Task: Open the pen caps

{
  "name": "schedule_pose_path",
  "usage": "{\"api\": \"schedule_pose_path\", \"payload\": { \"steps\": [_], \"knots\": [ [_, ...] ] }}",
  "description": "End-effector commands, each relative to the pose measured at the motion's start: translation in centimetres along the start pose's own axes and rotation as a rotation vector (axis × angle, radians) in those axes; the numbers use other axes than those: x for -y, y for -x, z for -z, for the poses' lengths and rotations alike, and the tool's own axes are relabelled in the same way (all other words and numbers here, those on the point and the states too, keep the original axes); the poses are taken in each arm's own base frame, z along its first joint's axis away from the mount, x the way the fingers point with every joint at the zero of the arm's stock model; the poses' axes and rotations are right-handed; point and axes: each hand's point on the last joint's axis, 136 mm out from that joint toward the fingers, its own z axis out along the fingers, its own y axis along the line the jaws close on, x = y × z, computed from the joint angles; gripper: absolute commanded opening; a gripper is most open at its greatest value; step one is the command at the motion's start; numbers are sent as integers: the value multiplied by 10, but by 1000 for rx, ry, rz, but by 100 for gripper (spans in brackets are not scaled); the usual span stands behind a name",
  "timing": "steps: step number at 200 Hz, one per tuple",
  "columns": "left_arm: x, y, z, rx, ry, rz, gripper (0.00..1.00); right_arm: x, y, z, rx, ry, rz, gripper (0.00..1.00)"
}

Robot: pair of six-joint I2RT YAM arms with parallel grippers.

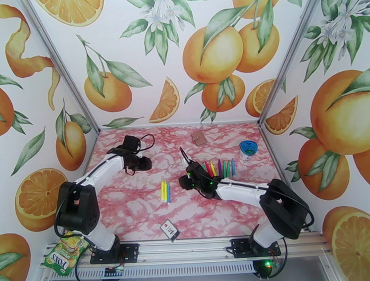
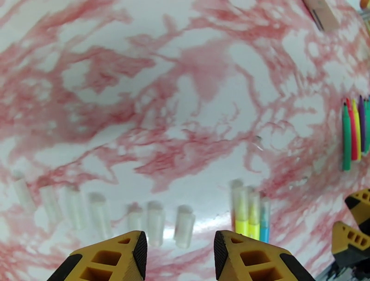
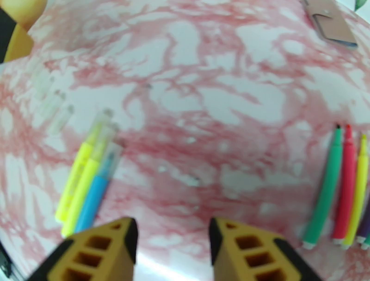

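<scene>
Pen caps (image 2: 249,201) still on sit at the ends of three markers (image 1: 165,190), two yellow and one blue, lying mid-table. They look like clear, light, slick plastic, though it's blurry. I'd pinch the cap end and brace the barrel. Left gripper (image 2: 180,249) hangs with fingers partly apart and empty, markers just ahead to its right. Right gripper (image 3: 172,245) is likewise parted and empty, markers to its left.

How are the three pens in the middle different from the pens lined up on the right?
The middle three pens wear clear caps; the right row shows bare tips. The middle three are yellow, yellow and blue; the right row adds green, red and purple. Both lie flat, side by side, on the table.
</scene>
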Motion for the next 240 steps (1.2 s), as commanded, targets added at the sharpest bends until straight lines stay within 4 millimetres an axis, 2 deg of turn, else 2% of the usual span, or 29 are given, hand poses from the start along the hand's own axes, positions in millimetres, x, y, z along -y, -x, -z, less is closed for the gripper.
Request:
{"api": "schedule_pose_path", "payload": {
  "steps": [1,45,77,155,240],
  "knots": [
    [-5,4,8,55,4,19,44,-24,1,-8,-23,56,8,47],
    [-17,-1,8,81,22,53,45,-48,-9,-21,-65,85,36,47],
    [-20,-4,8,81,24,54,45,-57,-17,-30,-89,78,51,47],
    [-26,-7,18,100,38,59,45,-52,-38,-52,-156,12,60,47],
    [-26,-7,18,97,33,57,46,-45,-50,-62,-199,-28,58,46]
  ]
}}
